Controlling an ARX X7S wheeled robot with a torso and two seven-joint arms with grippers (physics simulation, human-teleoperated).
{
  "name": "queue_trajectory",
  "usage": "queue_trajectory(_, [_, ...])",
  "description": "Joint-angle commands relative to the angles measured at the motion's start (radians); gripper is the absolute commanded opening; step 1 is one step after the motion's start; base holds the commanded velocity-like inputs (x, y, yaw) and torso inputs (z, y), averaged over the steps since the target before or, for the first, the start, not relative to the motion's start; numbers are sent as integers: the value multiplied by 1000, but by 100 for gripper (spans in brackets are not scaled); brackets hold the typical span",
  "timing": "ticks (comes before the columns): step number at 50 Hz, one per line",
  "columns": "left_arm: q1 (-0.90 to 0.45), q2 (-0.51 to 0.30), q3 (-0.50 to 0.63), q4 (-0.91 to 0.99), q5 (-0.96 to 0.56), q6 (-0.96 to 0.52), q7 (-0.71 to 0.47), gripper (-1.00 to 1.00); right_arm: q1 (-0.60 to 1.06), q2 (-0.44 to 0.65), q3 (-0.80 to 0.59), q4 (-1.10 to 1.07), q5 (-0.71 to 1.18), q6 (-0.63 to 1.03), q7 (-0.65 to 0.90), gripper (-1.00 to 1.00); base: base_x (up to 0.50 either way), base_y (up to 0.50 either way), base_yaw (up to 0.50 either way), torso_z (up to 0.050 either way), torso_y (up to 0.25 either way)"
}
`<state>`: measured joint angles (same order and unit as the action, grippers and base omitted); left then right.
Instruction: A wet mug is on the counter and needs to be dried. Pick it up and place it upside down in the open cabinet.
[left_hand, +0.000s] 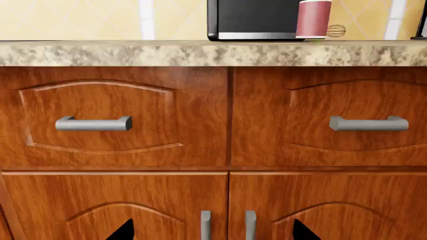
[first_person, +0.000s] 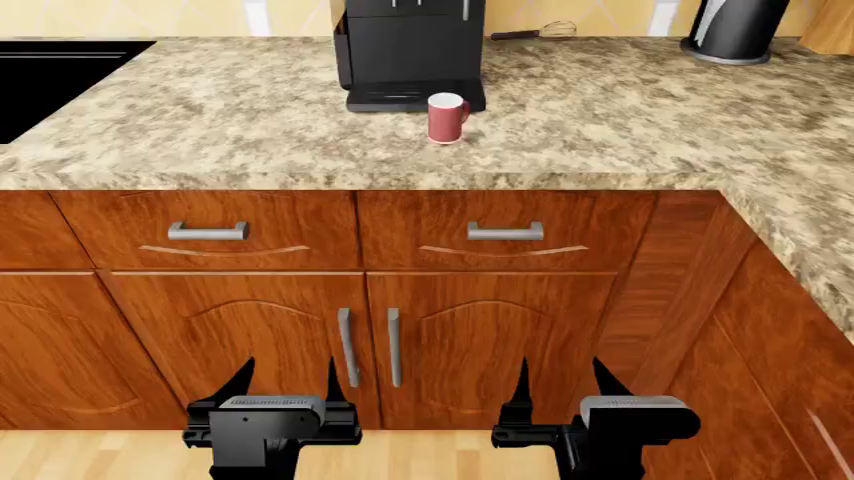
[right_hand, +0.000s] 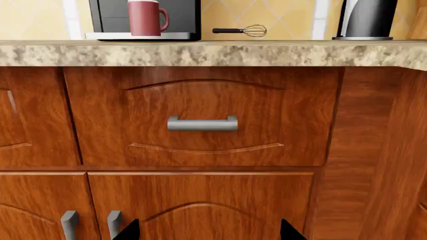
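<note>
The mug (first_person: 447, 117) stands upright on the worktop (first_person: 240, 130) near the top middle of the frame — just in front of the black coffee machine (first_person: 407, 50). Both end effectors — left (first_person: 283, 382) and right (first_person: 561, 382) — sit low at the bottom, fingers apart and holding nothing.

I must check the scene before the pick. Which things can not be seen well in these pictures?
- Open cabinet: in no view.
- Mug handle: hidden behind the body in the left wrist view; it shows in the right wrist view.
- Coffee machine: top cut off by the edge in all views.
- Left claw and right claw: wrist views show only fingertips.
- Whisk: too small for detail.
</note>
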<state>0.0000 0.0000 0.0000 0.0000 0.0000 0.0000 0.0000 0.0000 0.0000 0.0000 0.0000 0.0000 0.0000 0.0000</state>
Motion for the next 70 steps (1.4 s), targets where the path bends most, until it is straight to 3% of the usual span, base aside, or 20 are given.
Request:
queue_trajectory(1, [-2,-16,19,-3,-16,-3,-16,100,1,15,-18,1,18,0,20,100,0,0,0,0,0])
queue_trajectory(10, [14,-47,54,14,-44,11,-36,100,-20,44,-50,-37,38,-2,61,100,0,0,0,19,0])
queue_trajectory(29, [87,-122,57,578,-122,-423,-76,100,-71,108,-66,-518,74,361,106,100,0,0,0,50,0])
queue_trajectory(41, [116,-130,46,605,-141,-376,-94,100,-95,126,-79,-556,81,359,122,100,482,-11,0,19,0])
queue_trajectory(70, [132,-159,62,643,-168,-384,-123,100,-104,152,-91,-572,106,346,156,100,500,-2,0,50,0])
